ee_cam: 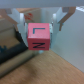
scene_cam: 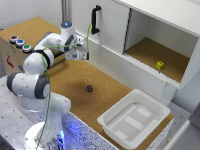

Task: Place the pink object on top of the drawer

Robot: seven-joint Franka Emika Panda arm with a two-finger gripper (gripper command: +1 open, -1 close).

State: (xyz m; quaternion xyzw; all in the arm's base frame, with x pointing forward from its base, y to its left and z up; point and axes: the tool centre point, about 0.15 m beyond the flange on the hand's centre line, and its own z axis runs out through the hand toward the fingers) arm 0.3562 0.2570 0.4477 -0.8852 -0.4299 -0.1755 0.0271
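Note:
In the wrist view a pink cube [ee_cam: 39, 36] with black letters on its faces sits between my two fingers [ee_cam: 21, 29], above cork and a white panel. My gripper [ee_cam: 40, 36] is shut on it. In the exterior view my gripper [scene_cam: 84, 52] hangs above the cork worktop, close to the white drawer cabinet [scene_cam: 111, 31] and just below its black handle [scene_cam: 95, 20]. The cube is too small to make out in that view. The cabinet's top [scene_cam: 165, 11] runs along the upper part of the exterior view's right.
An open cork-floored compartment [scene_cam: 150, 52] of the cabinet holds a small yellow-green cube [scene_cam: 160, 65]. A small dark object [scene_cam: 90, 88] lies on the cork worktop. A white bin [scene_cam: 131, 117] stands at the exterior view's lower right. A box with coloured buttons [scene_cam: 18, 42] is at the left.

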